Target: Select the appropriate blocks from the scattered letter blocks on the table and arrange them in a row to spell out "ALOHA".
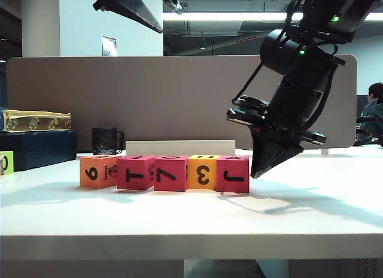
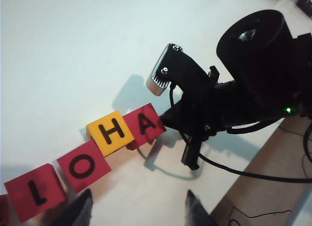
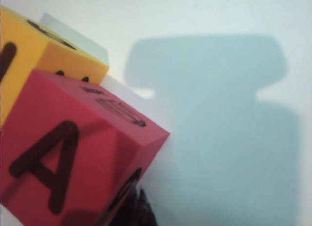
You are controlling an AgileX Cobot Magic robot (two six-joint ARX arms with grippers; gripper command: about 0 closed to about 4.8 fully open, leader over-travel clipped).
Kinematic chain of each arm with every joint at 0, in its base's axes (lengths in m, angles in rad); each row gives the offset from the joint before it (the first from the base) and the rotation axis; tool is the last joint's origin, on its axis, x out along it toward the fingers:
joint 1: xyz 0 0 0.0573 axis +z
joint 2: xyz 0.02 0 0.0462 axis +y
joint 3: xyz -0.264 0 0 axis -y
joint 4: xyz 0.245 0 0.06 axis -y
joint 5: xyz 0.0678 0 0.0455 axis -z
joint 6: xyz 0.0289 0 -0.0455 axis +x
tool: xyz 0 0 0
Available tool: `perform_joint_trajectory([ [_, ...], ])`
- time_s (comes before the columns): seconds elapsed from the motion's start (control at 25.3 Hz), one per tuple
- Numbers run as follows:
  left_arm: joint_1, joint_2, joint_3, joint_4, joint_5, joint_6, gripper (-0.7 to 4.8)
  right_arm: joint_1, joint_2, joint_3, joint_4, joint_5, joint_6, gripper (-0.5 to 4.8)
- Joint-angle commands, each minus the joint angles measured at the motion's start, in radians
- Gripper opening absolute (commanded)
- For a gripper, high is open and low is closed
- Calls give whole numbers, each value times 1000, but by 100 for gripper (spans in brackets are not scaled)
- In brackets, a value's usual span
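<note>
Five blocks stand in a row on the white table point(image 1: 299, 212): orange point(image 1: 97, 171), red point(image 1: 135, 172), red point(image 1: 170, 173), yellow point(image 1: 201, 172), red point(image 1: 233, 174). From above, the left wrist view reads L point(image 2: 34, 192), O point(image 2: 84, 166), H point(image 2: 110, 132), A point(image 2: 144, 124). My right gripper point(image 1: 262, 165) points down, shut to a single tip right beside the end A block point(image 3: 73, 162); contact is unclear. That tip point(image 3: 138, 211) shows by the block's lower edge, with the yellow block point(image 3: 29, 50) behind. My left gripper point(image 1: 170, 21) hangs high above the row, open point(image 2: 139, 211) and holding nothing.
A grey-brown divider point(image 1: 179, 98) closes the back of the table. A white strip point(image 1: 179, 147) lies behind the row. A black mug point(image 1: 106, 140), a dark box point(image 1: 36, 149) with a gold-patterned box point(image 1: 36, 120) on it and a lime-green cube point(image 1: 5, 163) sit at the left.
</note>
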State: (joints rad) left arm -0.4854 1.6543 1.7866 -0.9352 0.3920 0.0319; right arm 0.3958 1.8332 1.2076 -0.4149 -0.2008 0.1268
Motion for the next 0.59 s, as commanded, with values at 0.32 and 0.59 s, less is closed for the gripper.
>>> perform_joint_trajectory([
  [0.32,123,-5,5,-11,-305,72,112,2,-21,27,-27,135,3,-4],
  [0.59,240,-3,5,-37,-306,67,102,8,-23,72,-117,90,2,-4],
])
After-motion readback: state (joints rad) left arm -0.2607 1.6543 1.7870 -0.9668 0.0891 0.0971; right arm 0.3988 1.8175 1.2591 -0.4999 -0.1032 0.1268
